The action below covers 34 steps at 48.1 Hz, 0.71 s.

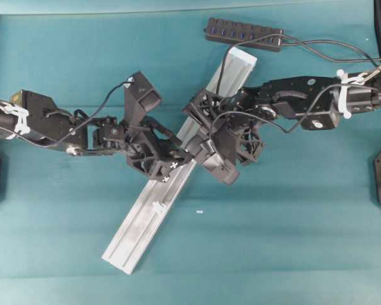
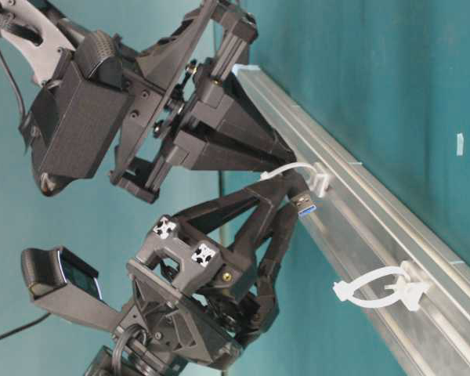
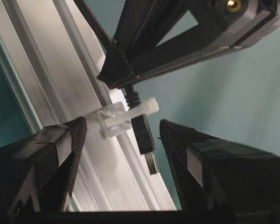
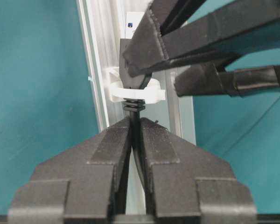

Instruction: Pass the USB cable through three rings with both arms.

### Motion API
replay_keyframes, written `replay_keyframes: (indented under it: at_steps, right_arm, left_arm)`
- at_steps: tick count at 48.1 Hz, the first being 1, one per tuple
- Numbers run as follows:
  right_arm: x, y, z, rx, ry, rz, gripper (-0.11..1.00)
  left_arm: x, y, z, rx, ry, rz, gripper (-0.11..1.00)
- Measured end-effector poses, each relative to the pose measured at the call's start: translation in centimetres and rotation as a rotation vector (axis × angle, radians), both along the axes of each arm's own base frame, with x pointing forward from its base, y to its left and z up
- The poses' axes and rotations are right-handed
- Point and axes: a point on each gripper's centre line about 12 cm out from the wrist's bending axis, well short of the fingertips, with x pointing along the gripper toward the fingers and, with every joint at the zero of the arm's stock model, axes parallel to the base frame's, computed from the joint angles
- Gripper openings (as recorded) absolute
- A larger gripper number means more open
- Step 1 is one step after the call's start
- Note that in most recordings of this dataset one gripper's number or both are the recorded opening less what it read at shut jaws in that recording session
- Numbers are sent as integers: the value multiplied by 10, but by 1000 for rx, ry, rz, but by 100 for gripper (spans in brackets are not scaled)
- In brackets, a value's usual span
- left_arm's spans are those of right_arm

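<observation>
The USB cable (image 1: pixel 221 73) runs from the hub down along the silver rail (image 1: pixel 136 235). My right gripper (image 4: pixel 135 122) is shut on the cord just behind one whitish ring (image 4: pixel 136 94). The slim black plug (image 3: pixel 142 135) pokes out through that ring (image 3: pixel 123 114), its metal tip hanging free over the rail's edge. My left gripper (image 3: pixel 122 128) is open, with one finger on each side of the plug and neither touching it. A second ring (image 2: pixel 380 286) stands empty farther down the rail. The arms hide the rest of the rail's middle.
The black hub (image 1: pixel 244 33) with blue ports lies at the back, with another cord leading off to the right. The rail crosses the teal table (image 1: pixel 292 241) diagonally. Both wrists crowd together over the rail's middle. A small white scrap (image 1: pixel 199 211) lies right of the rail.
</observation>
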Motion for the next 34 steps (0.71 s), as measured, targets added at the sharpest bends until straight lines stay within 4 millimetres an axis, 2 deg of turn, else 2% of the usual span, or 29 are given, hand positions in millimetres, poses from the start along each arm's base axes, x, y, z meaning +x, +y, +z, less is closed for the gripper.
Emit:
replay_keyframes:
  at_steps: [34]
  right_arm:
    - [0,-1,1,-2,-1,-1,11]
  left_arm:
    - [1,-7,-8,-19,20,-6,71]
